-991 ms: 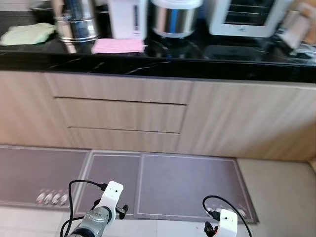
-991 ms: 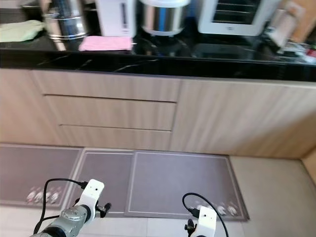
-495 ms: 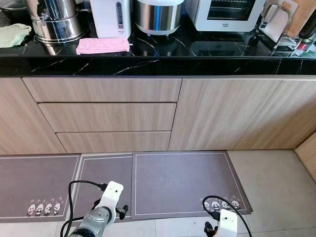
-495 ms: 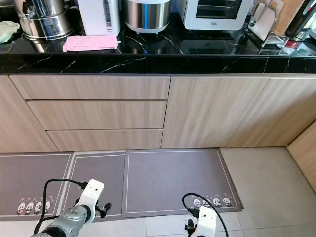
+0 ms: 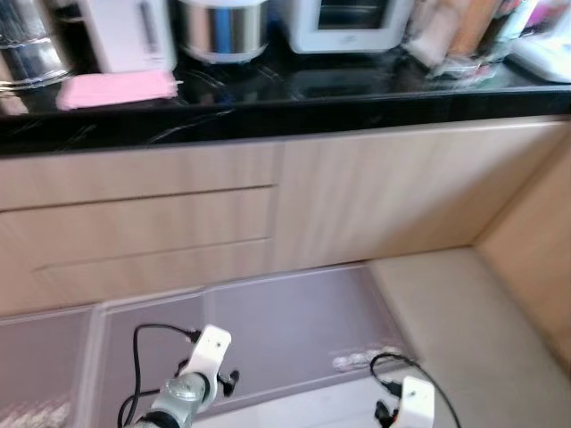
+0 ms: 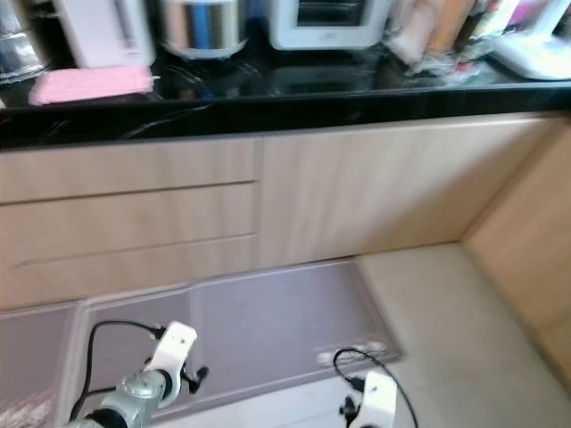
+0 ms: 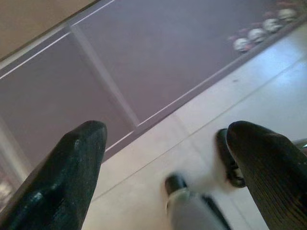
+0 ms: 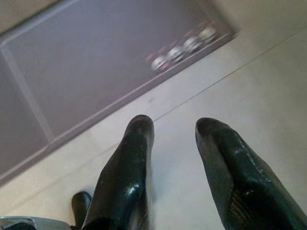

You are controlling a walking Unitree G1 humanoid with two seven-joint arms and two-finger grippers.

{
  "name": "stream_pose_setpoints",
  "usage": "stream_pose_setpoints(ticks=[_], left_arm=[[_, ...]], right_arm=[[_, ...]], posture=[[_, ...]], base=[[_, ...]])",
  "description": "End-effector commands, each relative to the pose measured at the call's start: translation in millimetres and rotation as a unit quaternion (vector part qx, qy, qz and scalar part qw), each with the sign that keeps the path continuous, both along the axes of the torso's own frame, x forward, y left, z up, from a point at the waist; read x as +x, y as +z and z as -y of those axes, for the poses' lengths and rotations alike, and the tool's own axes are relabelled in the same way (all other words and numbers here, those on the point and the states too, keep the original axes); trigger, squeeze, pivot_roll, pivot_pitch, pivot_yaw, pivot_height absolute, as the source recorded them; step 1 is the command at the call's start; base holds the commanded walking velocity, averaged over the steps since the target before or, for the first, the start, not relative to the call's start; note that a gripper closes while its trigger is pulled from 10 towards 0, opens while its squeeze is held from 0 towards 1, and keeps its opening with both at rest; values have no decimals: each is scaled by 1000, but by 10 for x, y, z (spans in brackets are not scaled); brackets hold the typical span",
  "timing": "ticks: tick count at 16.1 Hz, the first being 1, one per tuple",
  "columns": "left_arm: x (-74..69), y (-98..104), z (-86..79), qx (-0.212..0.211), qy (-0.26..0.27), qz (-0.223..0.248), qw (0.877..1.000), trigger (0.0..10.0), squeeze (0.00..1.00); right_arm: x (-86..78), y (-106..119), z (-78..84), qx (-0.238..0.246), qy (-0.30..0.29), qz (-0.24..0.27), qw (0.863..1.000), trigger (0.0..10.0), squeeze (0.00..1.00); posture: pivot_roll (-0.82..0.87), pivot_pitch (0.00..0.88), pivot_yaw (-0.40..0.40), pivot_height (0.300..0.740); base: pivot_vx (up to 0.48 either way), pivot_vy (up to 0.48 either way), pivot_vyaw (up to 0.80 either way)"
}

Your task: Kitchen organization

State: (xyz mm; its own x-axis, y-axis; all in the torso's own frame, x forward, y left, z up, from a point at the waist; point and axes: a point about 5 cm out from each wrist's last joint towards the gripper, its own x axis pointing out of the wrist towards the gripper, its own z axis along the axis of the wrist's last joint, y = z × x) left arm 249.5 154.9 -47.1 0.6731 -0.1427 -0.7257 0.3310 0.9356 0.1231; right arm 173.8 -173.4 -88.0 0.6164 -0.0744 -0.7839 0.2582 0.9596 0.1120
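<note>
You are looking down at a black marble table (image 5: 294, 102) with pale wood cabinet fronts under it, and the picture is smeared with blur. Take the pink folded cloth (image 5: 116, 88) on the table's front edge as your landmark. Just behind it stands a white electric kettle pot (image 5: 134, 34); further along the table away from the cloth come a steel rice cooker (image 5: 220, 27) and then a white toaster oven (image 5: 348, 20). Beyond the oven sits a cluster of bottles and boards, too blurred to name. On the cloth's other side, a steel pot (image 5: 31, 53) shows at the frame's edge.

Below the cloth, three stacked drawers (image 5: 143, 227) face you, with a plain cabinet door (image 5: 375, 196) beside them. On the floor in front of the drawers lie grey-purple mats (image 5: 268, 321) — one has a small row of panda figures (image 8: 182, 48) along its corner, near pale tile.

Both arms hang low, well below the cloth and over the mats' near edge. Your left hand (image 7: 165, 158) has its fingers spread wide, holding nothing. Your right hand (image 8: 175, 143) is also released — a narrower gap between the fingers, with bare tile and mat edge beneath it.
</note>
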Motion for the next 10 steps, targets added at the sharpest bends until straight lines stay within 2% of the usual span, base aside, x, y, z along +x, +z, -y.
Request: stream_pose_setpoints(ticks=[1, 10], left_arm=[[-85, -59, -88, 12, 4, -20, 1000, 10000, 0], [-124, -87, -20, -6, 4, -24, 1000, 10000, 0]], right_arm=[[-72, -38, -54, 8, 2, -13, 1000, 10000, 0], [-92, -42, 4, 1, 3, -16, 1000, 10000, 0]], posture=[[217, 70, -65, 740], [199, 75, -82, 740]], base=[[0, 0, -738], [0, 0, -735]])
